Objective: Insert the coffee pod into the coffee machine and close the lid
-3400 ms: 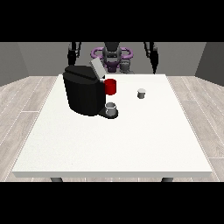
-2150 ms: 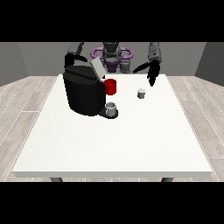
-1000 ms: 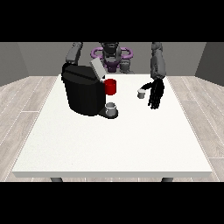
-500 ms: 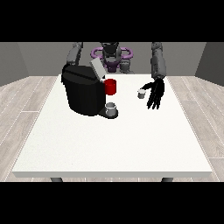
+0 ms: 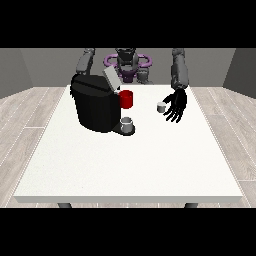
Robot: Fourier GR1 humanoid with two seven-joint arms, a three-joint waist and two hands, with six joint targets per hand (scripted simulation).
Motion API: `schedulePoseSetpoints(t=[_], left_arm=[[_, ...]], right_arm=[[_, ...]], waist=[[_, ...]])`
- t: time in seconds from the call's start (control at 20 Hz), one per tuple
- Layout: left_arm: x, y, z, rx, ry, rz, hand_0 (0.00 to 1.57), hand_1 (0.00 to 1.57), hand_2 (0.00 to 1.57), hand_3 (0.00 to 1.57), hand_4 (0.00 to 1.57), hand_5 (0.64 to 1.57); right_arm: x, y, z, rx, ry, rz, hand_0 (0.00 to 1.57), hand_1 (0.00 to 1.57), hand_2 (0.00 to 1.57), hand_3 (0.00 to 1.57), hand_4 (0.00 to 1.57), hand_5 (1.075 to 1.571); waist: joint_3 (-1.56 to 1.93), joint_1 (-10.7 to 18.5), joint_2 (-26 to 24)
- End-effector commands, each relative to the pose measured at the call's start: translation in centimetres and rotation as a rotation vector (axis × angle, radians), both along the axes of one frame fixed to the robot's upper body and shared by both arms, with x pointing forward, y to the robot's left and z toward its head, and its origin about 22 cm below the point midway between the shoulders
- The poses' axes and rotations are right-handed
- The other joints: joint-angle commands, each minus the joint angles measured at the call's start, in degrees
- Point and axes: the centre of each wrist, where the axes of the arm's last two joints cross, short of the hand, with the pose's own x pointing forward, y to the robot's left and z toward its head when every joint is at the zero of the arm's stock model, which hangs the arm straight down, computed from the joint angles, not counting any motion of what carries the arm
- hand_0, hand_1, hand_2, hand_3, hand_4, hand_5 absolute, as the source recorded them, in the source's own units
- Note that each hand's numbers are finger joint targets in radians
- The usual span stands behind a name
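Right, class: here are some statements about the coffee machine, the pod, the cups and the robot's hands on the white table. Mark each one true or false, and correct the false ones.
1. The coffee machine has its lid raised. True.
2. The coffee pod already sits inside the machine. False: it stands on the table, to the right of the machine.
3. The hand at the view's right is just beside the pod, fingers spread. True.
4. A red mug stands behind the machine's spout side. True.
5. The grey cup lies tipped over at the table's near edge. False: it stands upright on the machine's base.
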Motion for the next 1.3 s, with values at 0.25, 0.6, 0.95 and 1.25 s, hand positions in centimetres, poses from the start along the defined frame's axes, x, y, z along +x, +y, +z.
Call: schedulePoseSetpoints(t=[0.25,0.6,0.95,1.25], left_arm=[[-0.5,-6.5,-3.8,-0.016,0.11,-0.148,1.29,1.29,1.28,1.11,0.07,1.571],[-0.2,-5.6,-3.8,0.015,0.104,-0.123,1.14,1.14,1.25,1.17,0.42,1.571],[0.0,-5.4,-3.6,-0.012,-0.006,-0.183,1.3,1.3,1.38,1.34,0.68,1.571],[1.0,-7.2,-1.8,-0.128,0.04,-0.206,1.46,1.46,1.44,1.35,0.57,1.571]], right_arm=[[1.0,1.0,-0.5,0.02,0.053,-0.042,0.0,0.0,0.0,0.0,0.37,1.571],[0.2,-0.3,-1.5,-0.002,0.096,-0.02,0.0,0.0,0.0,0.0,0.41,1.571],[-0.3,-2.9,-3.0,0.029,0.097,-0.052,0.0,0.0,0.0,0.0,0.29,1.571],[-2.3,-4.7,-6.4,0.029,0.168,-0.092,0.0,0.0,0.0,0.0,0.28,1.571]], waist=[[-0.76,1.54,-2.55],[-0.78,1.12,-4.63],[-0.77,2.44,-5.12],[-0.74,5.22,-10.02]])
